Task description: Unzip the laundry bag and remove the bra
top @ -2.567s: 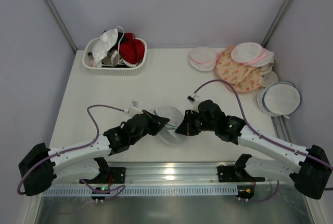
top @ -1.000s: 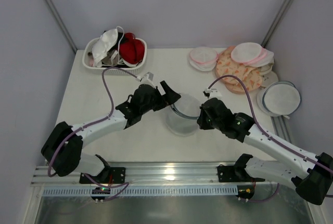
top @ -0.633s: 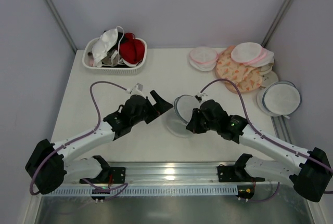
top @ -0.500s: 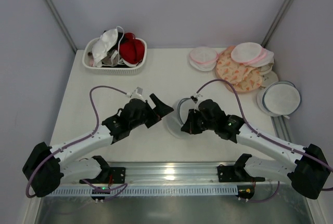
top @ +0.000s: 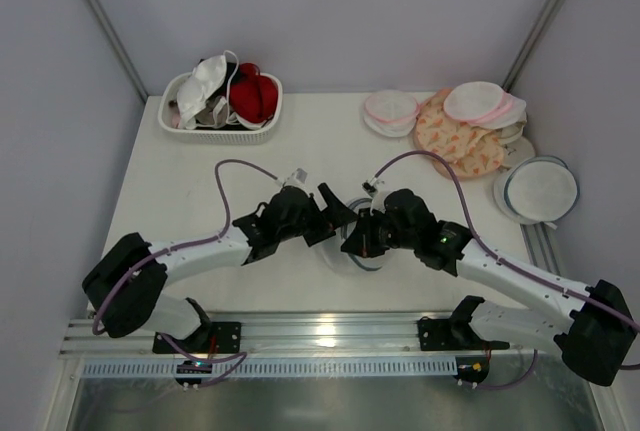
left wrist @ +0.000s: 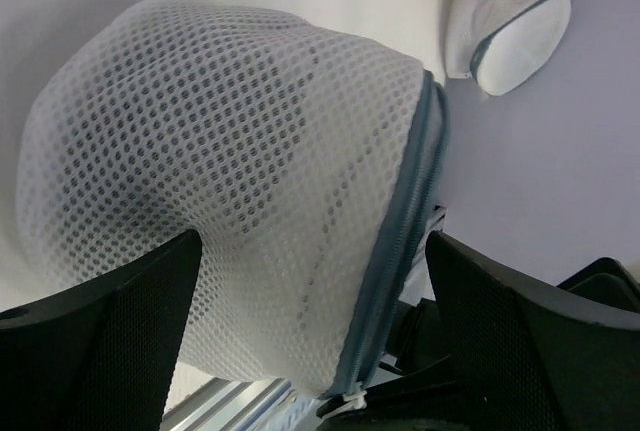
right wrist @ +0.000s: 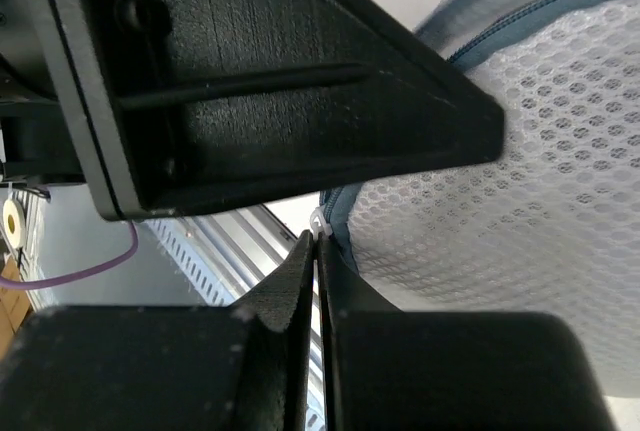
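The laundry bag (left wrist: pixel 230 171), a white mesh dome with a grey-blue zip rim (left wrist: pixel 400 241), fills the left wrist view. In the top view only a sliver of the laundry bag (top: pixel 365 255) shows between the two grippers at mid-table. My left gripper (left wrist: pixel 312 241) is open and straddles the bag, one finger on each side. My right gripper (right wrist: pixel 318 241) is shut on the white zip pull (right wrist: pixel 319 221) at the rim, with the left gripper (top: pixel 340 209) beside the right gripper (top: pixel 353 243). The bra is hidden; only a faint grey shade shows through the mesh.
A white basket (top: pixel 172 121) with white and red bras stands at the back left. Pink-rimmed rounds (top: pixel 390 109), patterned pads (top: pixel 460 141) and a flat grey-rimmed disc (top: pixel 541 189) lie at the back right. A metal rail (top: pixel 320 336) runs along the near edge.
My left arm has swung in toward the bag, and its open jaws now sit around the mesh dome. The right gripper kept the zip pull and held the bag in place.
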